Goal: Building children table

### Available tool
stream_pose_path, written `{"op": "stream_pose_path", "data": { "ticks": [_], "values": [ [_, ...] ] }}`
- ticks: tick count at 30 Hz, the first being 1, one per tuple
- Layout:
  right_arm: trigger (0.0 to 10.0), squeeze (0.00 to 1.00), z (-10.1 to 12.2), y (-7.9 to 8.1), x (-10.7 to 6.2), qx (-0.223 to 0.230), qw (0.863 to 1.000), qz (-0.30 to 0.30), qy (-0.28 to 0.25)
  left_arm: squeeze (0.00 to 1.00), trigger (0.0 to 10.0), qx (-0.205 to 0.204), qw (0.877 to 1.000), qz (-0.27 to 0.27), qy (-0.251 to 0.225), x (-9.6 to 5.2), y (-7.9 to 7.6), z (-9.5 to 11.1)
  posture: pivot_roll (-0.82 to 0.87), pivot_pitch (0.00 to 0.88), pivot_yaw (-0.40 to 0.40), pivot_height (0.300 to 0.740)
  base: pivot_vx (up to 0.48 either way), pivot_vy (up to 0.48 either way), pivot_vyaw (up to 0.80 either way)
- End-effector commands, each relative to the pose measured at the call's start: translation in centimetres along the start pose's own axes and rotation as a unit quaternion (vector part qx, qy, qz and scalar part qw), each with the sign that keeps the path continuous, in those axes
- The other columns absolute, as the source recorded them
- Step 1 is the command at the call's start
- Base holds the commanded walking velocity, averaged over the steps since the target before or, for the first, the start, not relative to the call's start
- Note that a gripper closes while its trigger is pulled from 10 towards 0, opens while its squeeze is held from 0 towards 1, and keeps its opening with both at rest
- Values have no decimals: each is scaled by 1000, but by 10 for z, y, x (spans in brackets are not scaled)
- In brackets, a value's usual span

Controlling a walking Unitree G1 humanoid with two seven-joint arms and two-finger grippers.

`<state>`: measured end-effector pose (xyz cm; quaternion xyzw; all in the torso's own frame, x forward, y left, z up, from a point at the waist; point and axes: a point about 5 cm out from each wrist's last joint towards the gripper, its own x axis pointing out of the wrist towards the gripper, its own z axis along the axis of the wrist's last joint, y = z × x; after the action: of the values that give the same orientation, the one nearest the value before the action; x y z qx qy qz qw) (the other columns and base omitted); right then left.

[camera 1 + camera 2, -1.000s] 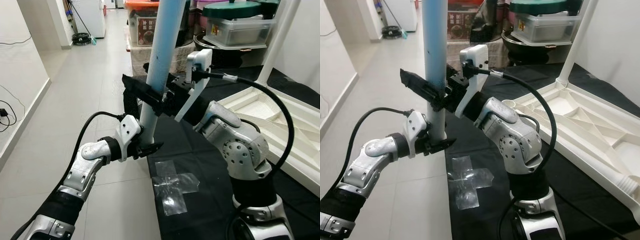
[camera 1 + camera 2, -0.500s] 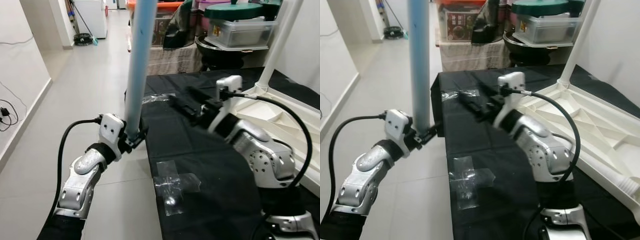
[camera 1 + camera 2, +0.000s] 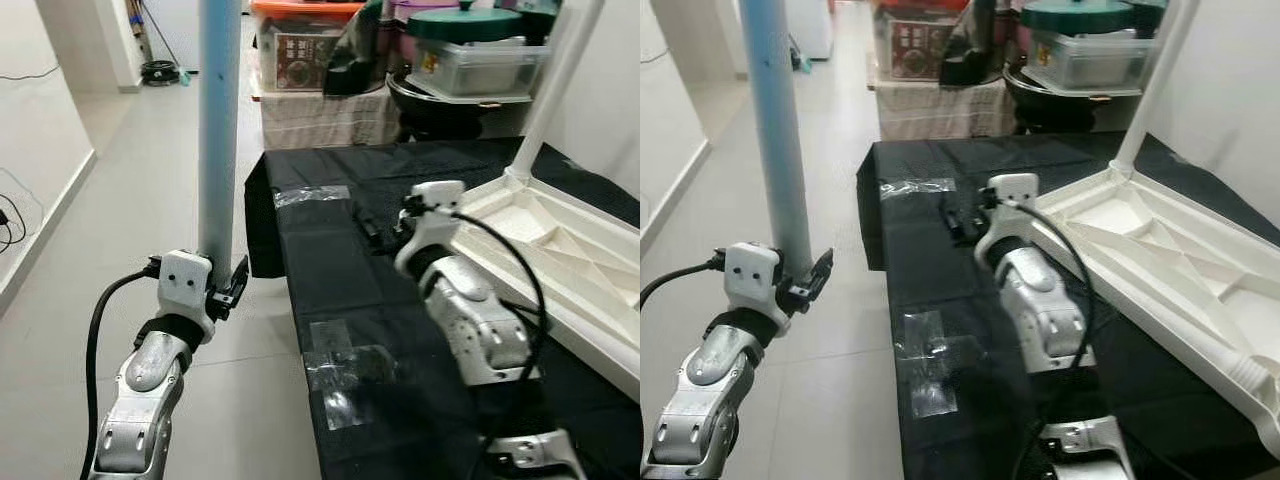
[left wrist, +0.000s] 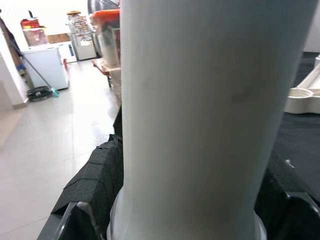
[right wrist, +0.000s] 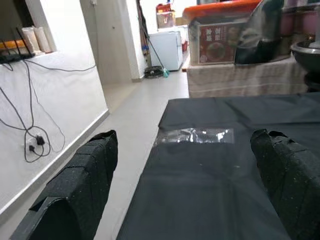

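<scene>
— Where do the two eye views look from?

— From the head, forward and down over the black-covered table (image 3: 330, 270). Both take in the same stretch: the pale blue leg (image 3: 218, 130) standing upright off the table's left edge, the taped patch of clear film (image 3: 930, 345), and the white tabletop (image 3: 1160, 260) lying upside down on the right. The right eye sits slightly to the side, so everything lands further left in it.

— And the wrist cameras?

— The left wrist view faces the leg (image 4: 210, 120) from very close. The right wrist view looks low along the cloth (image 5: 220, 165) toward the floor and a far strip of film (image 5: 195, 136), which the eye views also catch.
</scene>
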<state>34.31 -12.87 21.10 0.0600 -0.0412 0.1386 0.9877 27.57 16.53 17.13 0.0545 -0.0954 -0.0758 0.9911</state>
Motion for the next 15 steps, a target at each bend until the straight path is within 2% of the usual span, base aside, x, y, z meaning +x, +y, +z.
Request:
{"op": "stream_pose_path", "data": {
  "ticks": [1,4,7,9,10,12,15],
  "values": [
    [10000,0,-3,-4,1,-12,1000,-15,-1,0,10000,15,1000,-1,-6,3,-2,5,71,0,-64,740,0,-469,0],
    [10000,0,-3,-3,3,-48,999,-19,-2,0,10000,21,1000,0,-9,5,-3,7,71,0,-64,740,0,-469,800],
    [10000,0,-2,-7,4,-2,999,-33,-11,0,10000,16,1000,3,-8,5,-5,7,64,0,-58,740,0,-466,183],
    [10000,0,-6,-9,5,-41,998,-39,7,0,10000,14,1000,5,-6,4,-5,7,64,0,-58,740,0,-469,0],
    [10000,0,-6,-10,5,-61,997,-41,7,0,10000,15,1000,6,-5,4,-5,7,64,0,-58,740,0,-469,788],
    [10000,0,-7,-13,3,-15,999,-51,-3,0,10000,10,1000,9,-5,3,-5,7,64,0,-58,740,0,-469,800],
    [10000,0,-10,-16,2,-16,998,-59,2,0,10000,2,1000,18,-8,3,-4,7,62,0,-56,740,0,-458,0]
  ]
}}
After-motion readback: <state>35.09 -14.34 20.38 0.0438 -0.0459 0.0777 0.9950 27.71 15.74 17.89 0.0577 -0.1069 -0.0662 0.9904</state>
